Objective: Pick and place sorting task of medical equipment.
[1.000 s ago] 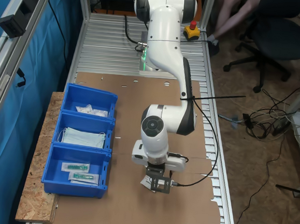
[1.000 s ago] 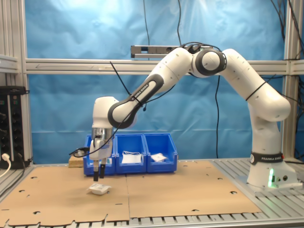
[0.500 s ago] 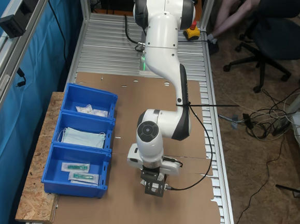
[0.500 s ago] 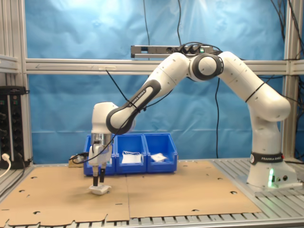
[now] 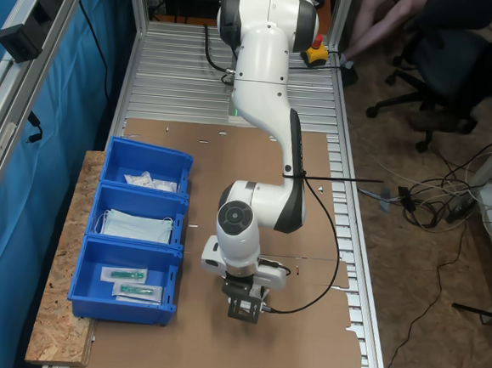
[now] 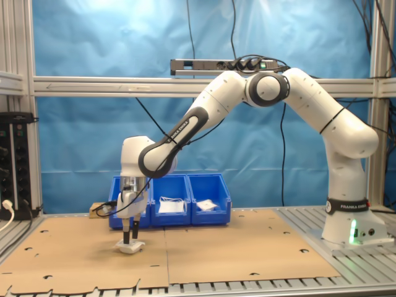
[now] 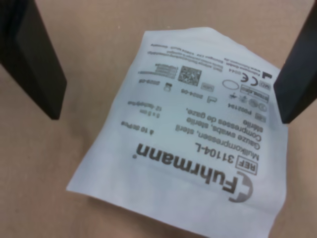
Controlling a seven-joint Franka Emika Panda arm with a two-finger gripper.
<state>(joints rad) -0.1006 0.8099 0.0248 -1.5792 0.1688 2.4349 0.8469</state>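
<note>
The medical equipment, a flat white packet (image 7: pixel 193 144) with dark print, lies on the brown cardboard tabletop. In the wrist view my gripper (image 7: pixel 171 116) is open, its black fingers (image 7: pixel 34 59) standing on either side of the packet. In the second exterior view the gripper (image 6: pixel 130 238) hangs straight down, its tips just over the packet (image 6: pixel 130 247). The first exterior view has the gripper (image 5: pixel 241 309) near the table's front, a little apart from the blue bins.
A row of three blue bins (image 5: pixel 122 308) holds white packets (image 5: pixel 150 180), pale blue masks (image 5: pixel 137 226) and clear pouches with teal items (image 5: pixel 132 282). A red stop button (image 5: pixel 314 49) sits behind the arm base. A black cable (image 5: pixel 334 259) trails from the wrist.
The gripper has come down onto the packet and shifted slightly toward the bins. Its fingers have stayed open and now straddle the packet, which has not moved.
</note>
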